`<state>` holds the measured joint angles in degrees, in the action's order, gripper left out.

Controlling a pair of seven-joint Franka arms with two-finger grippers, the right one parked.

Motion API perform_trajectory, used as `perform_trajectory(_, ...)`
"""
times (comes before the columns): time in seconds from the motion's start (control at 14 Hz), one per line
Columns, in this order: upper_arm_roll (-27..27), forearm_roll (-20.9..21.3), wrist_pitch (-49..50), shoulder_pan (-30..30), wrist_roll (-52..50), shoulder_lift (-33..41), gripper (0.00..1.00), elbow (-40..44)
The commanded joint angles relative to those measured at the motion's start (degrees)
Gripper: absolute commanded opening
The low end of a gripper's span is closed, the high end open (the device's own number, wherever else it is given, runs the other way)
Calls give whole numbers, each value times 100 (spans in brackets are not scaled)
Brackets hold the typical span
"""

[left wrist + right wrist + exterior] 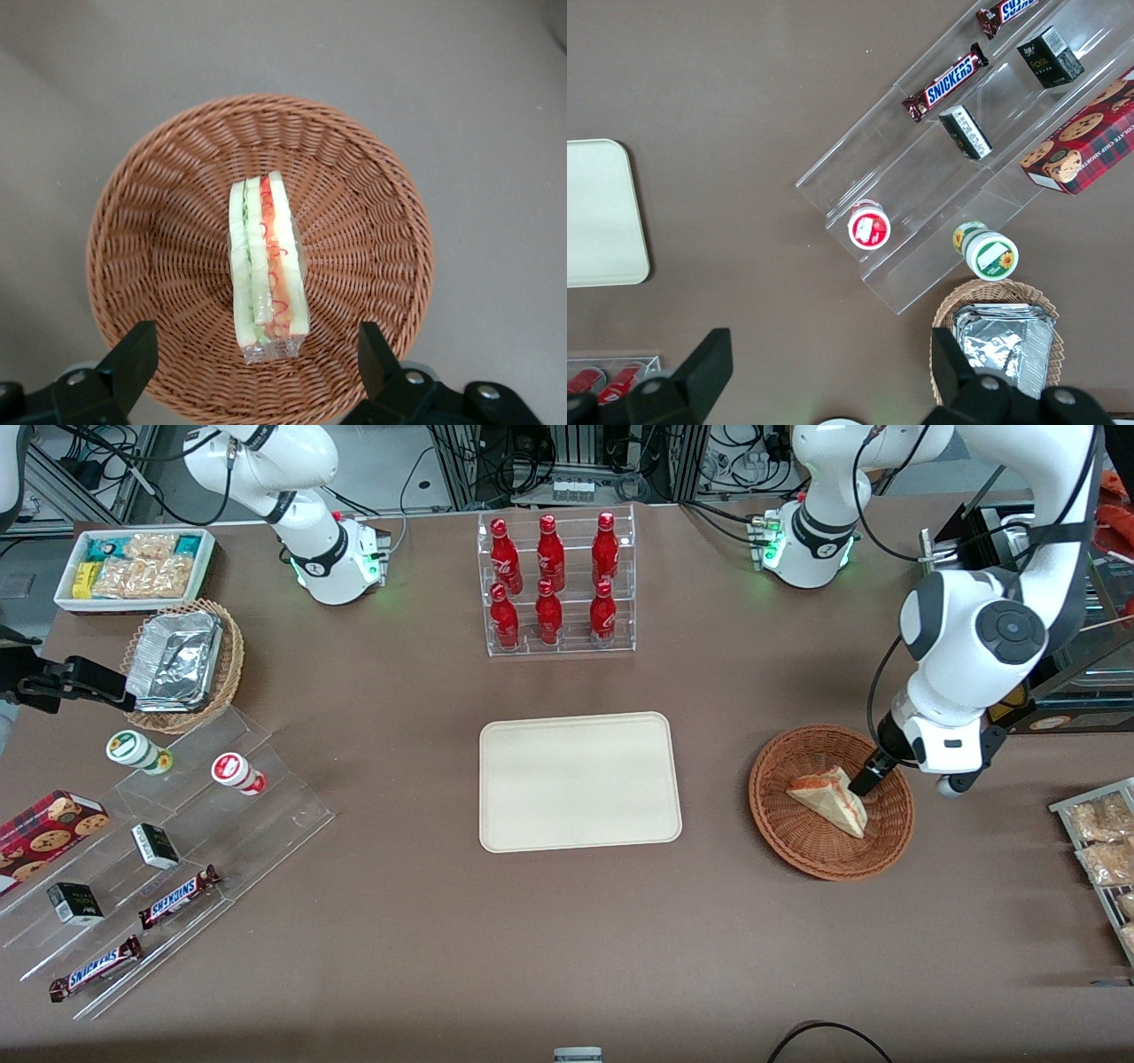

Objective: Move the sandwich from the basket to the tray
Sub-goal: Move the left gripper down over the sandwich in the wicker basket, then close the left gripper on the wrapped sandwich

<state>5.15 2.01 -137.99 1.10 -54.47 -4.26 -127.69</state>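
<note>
Front view, right of centre: I have the pincer well above the basket, over the sandwich. The sandwich lies inside the basket, broad pale face to the side, its orange-red filling edge facing the pincer. The tray sits at frame centre, bare, well apart from the basket and toward the parked arm's end from it.

Wrist view: I see the sandwich on its side in the middle of the basket, green and orange-red layers running along its length under clear wrap. The pincer stands spread wide, one fingertip to either side of the wedge's near end and neither touching it.

Upper centre of the front view: a clear rack of red bottles, farther from the camera than the tray. Left edge: a tan basket of foil containers, and nearer the camera a stepped clear stand with candy bars.
</note>
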Motion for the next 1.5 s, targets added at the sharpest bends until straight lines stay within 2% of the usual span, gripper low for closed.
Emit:
perform_trajectory(0.0, 136, -17, -394, 4, -485, -214, 100, -124)
perform_trajectory(0.29, 224, -8, -1150, 4, -503, -399, 100, -633)
perform_trajectory(0.86, 162, -26, -2003, -40, -512, -1032, 98, -590)
perform_trajectory(0.93, 162, -26, -2091, -40, -512, -1094, 80, -590)
perform_trajectory(1.07, 101, -26, -2144, -40, -495, -1173, 13, -564)
perform_trajectory(1.14, 66, -17, -2144, -40, -460, -1173, 0, -555)
perform_trajectory(1.43, 48, -17, -1944, -31, -407, -920, 0, -485)
